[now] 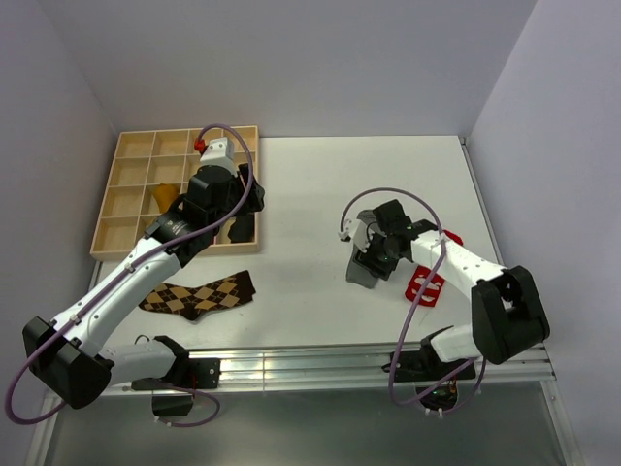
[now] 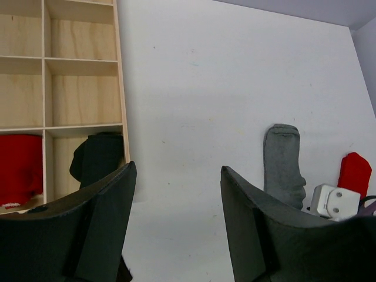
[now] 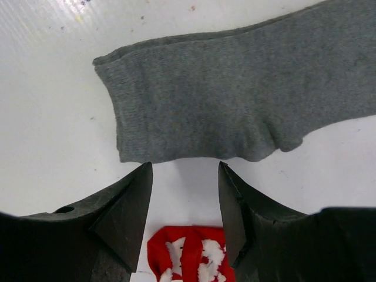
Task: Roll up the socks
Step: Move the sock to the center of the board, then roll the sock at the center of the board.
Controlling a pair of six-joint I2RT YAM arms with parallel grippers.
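Observation:
A plain grey sock [image 3: 235, 94] lies flat on the white table; it also shows in the top view [image 1: 361, 275] and the left wrist view [image 2: 284, 164]. My right gripper [image 3: 184, 170] is open and empty just above the table, beside the grey sock's edge. It shows in the top view [image 1: 376, 252]. A red sock with white marks [image 3: 188, 255] lies behind the jaws [image 1: 427, 284]. A brown-tan argyle sock [image 1: 199, 294] lies flat at the near left. My left gripper [image 2: 177, 176] is open and empty high above the tray's right edge [image 1: 243, 204].
A wooden compartment tray [image 1: 126, 194] stands at the back left. It holds a red bundle [image 2: 20, 167], a dark bundle [image 2: 97, 155] and a mustard sock [image 1: 167, 197]. Walls close in the back and both sides.

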